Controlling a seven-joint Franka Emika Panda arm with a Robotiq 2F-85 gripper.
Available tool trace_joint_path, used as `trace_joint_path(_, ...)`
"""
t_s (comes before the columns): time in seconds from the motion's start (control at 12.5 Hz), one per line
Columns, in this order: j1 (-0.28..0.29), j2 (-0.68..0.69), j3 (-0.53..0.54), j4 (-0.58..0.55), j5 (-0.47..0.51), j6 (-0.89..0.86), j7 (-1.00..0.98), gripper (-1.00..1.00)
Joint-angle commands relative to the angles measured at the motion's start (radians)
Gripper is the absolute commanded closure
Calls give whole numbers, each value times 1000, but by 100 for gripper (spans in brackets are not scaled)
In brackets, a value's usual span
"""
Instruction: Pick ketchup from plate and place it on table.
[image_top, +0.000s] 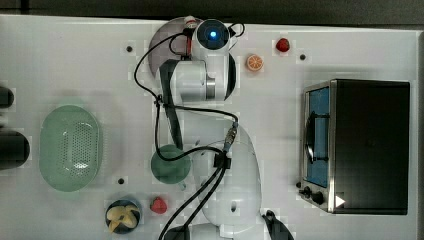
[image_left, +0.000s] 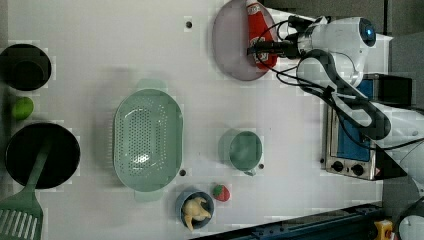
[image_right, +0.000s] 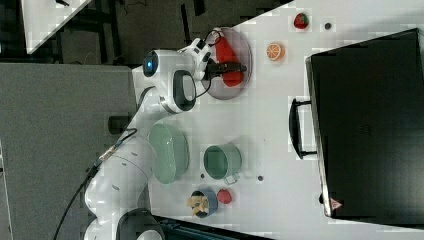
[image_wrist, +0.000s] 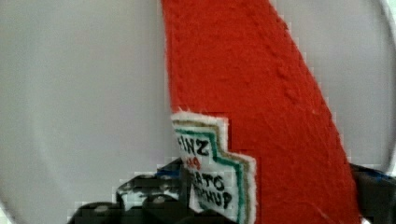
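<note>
1. In the left view, going left to right: the pale mauve plate sits on the white worktop, the ketchup bottle lies flat on the plate's right half, and the tool reaches in from the left view's right across the bottle's body.
2. The tool's jaws stand wide apart, one on each side of the bottle's lower body; in the wrist view the dark fingers flank the label, and no squeeze has begun.
3. To do this step well, I judge the tool should close across the widest part, near the label, and not on the tapering neck, where it could slip.
4. The bottle looks like stitched red fabric, so a firm close seems safe.
5. Lift straight up to clear the plate before carrying it to bare worktop.
6. The white label reads "HEINZ" partly, then "…ATO …CHUP".
</note>
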Motion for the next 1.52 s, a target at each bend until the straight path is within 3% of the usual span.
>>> trace_joint_path(0.08, 8, -7, -9, 21, -9, 5, -42, -68)
trace_joint_path(0.24, 8, -8, -8, 24, -9, 7, -42, -20)
trace_joint_path(0.72, 8, -101, 6, 45, 2, -14, 19, -19)
trace_joint_path(1.2, -17, -371, 0, 47, 132, -393, 35, -19)
trace_joint_path(1.52, -42, -525, -39, 1, 134, -552, 88, -19)
